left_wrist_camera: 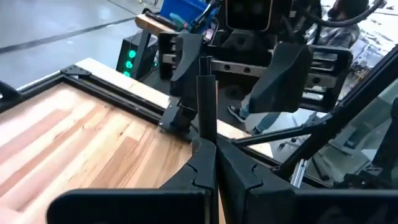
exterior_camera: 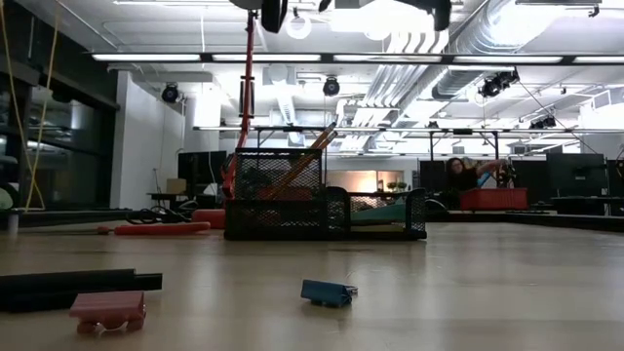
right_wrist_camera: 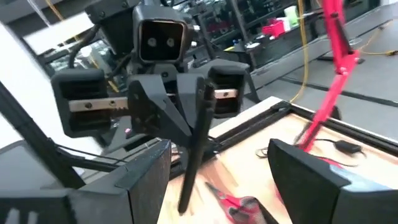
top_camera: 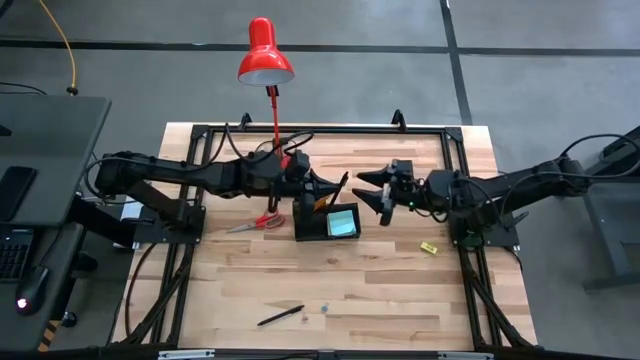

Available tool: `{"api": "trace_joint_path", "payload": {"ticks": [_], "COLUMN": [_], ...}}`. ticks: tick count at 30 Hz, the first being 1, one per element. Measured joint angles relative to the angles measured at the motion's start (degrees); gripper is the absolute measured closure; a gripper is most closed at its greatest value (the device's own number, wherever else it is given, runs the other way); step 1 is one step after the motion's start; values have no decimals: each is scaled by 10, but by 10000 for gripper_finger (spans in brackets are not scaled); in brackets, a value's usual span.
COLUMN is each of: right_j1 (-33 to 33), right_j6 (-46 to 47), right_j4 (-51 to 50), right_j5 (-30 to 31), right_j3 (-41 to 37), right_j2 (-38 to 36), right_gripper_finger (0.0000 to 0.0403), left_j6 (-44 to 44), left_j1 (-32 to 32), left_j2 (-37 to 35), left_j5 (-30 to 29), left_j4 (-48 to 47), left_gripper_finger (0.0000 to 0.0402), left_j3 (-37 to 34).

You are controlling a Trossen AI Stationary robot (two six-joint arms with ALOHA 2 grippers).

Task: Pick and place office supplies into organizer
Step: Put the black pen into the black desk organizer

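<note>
My left gripper [top_camera: 322, 188] is shut on a black pen [top_camera: 338, 186] above the black organizer [top_camera: 303, 233]. The organizer's tall mesh compartment [exterior_camera: 278, 185] holds orange pencils [exterior_camera: 304, 161], and its low compartment holds a teal pad [top_camera: 343, 222]. My right gripper [top_camera: 378, 195] stands open just to the right, facing the left one, with nothing between its fingers. Red-handled scissors [top_camera: 255, 222] lie on the table left of the organizer. A second black pen [top_camera: 280, 315] lies near the front edge. A tiny yellow block [top_camera: 429, 247] lies to the right. My left gripper pinches the black pen's shaft [left_wrist_camera: 207, 134] between its two shut fingers. The fingers come nearly level from the table's left and lie across the pen. The pen stands tilted, one end rising past the fingertips [left_wrist_camera: 203, 81], lifted clear above the organizer.
A red desk lamp [top_camera: 265, 55] stands at the far edge, its stem [top_camera: 273, 120] behind my left arm. A small blue item [top_camera: 325, 309] lies by the front pen, and a pink item [exterior_camera: 107, 309] shows in the low view. A black frame [top_camera: 455, 150] rims the table.
</note>
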Motion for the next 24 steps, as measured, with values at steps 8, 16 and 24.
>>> {"api": "trace_joint_path", "payload": {"ticks": [8, 16, 24], "right_j1": [-26, -27, -30], "right_j6": [10, -12, -11], "right_j4": [15, 17, 19], "right_j5": [-71, -76, -81], "right_j3": [27, 47, 47], "right_j2": [50, 73, 73], "right_gripper_finger": [146, 151, 205], "left_j6": [7, 11, 12], "left_j1": [0, 0, 0], "left_j2": [0, 0, 0], "left_j5": [2, 2, 4], "left_j4": [-5, -9, -9], "left_gripper_finger": [401, 401, 402], "left_j3": [0, 0, 0]}}
